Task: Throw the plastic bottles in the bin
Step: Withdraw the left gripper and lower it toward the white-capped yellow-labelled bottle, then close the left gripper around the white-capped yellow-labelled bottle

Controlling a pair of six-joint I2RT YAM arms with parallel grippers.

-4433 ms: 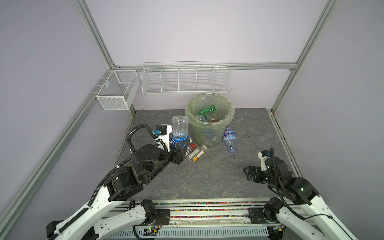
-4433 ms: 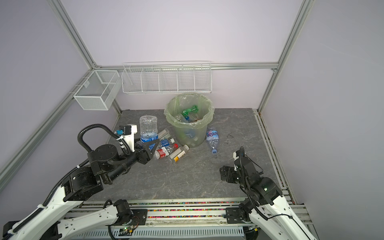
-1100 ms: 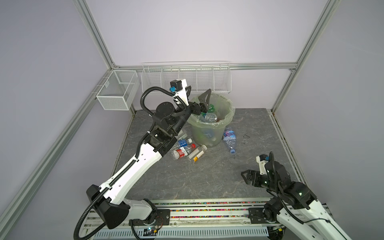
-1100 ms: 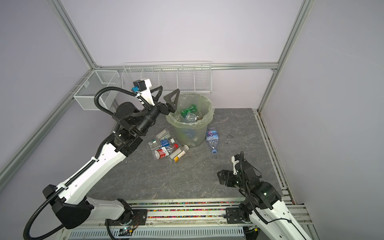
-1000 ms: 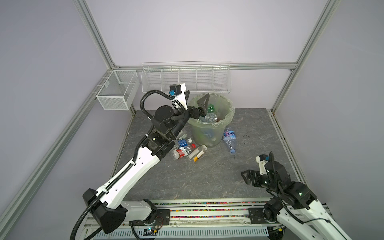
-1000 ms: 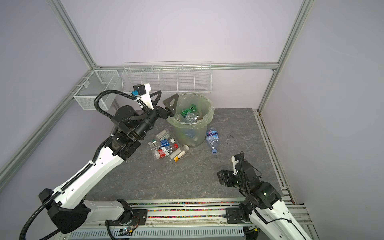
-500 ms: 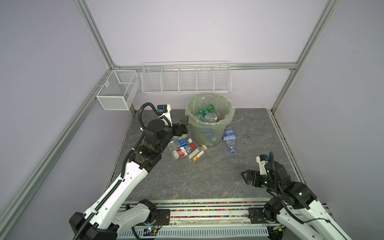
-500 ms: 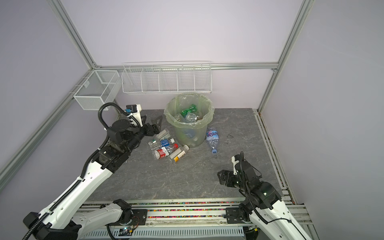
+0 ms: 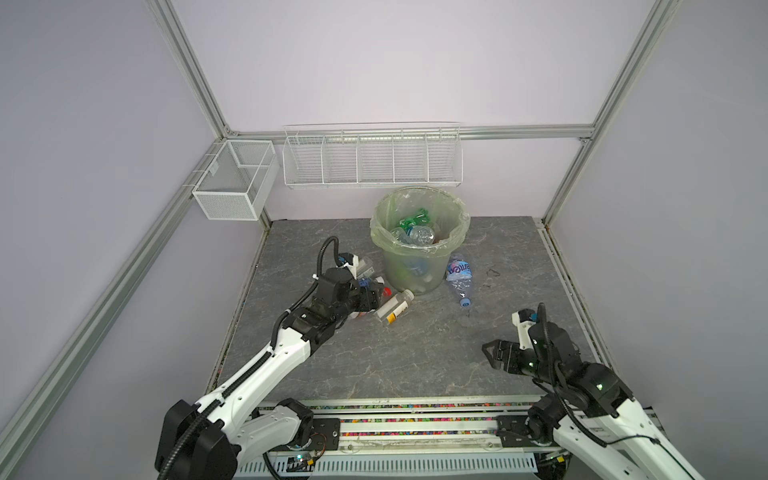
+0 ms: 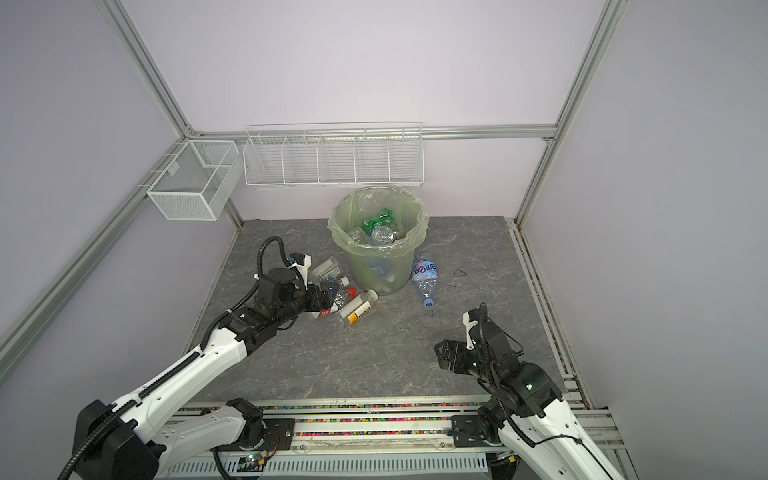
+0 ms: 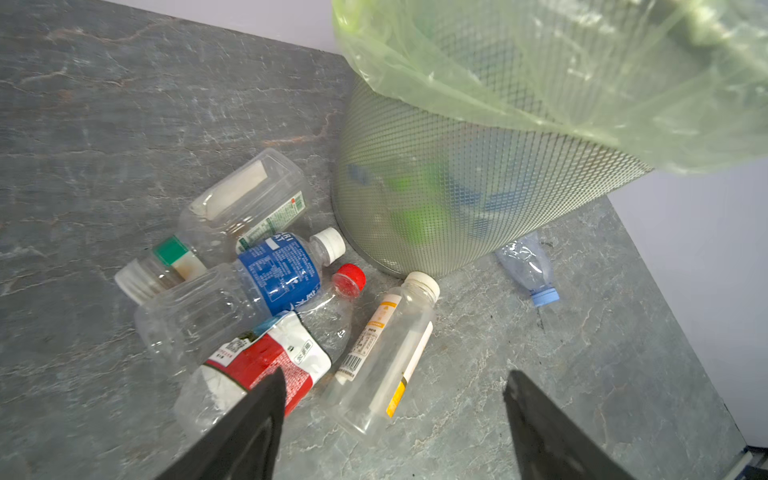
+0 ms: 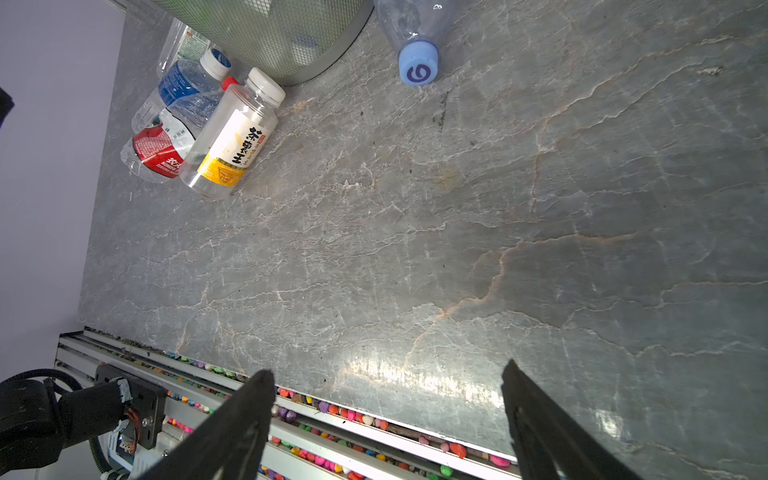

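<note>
Grey marbled tabletop (image 9: 415,357) inside pale lilac walls fills my screens. Four plastic bottles (image 11: 291,291) lie heaped on it, just beside the bin (image 9: 409,272), on its left in both top views. They are a red-label bottle (image 11: 266,361), a blue-label bottle (image 11: 276,274) against it, and an orange-label bottle (image 11: 386,345) with its white cap at the bin's base. Behind them is a square clear bottle (image 11: 249,195). On the bin's other side a crushed blue-capped bottle (image 9: 458,277) lies just beside its wall. Inside the bag-lined bin sit more bottles (image 9: 417,232).

My left gripper (image 11: 395,374) hangs low over the heap, jaws apart and nothing clamped, the orange-label bottle below the gap. My right gripper (image 12: 386,370) hovers spread wide over bare table near the front rail (image 9: 415,419), well apart from every bottle. White wire baskets (image 9: 372,166) hang on the back wall.
</note>
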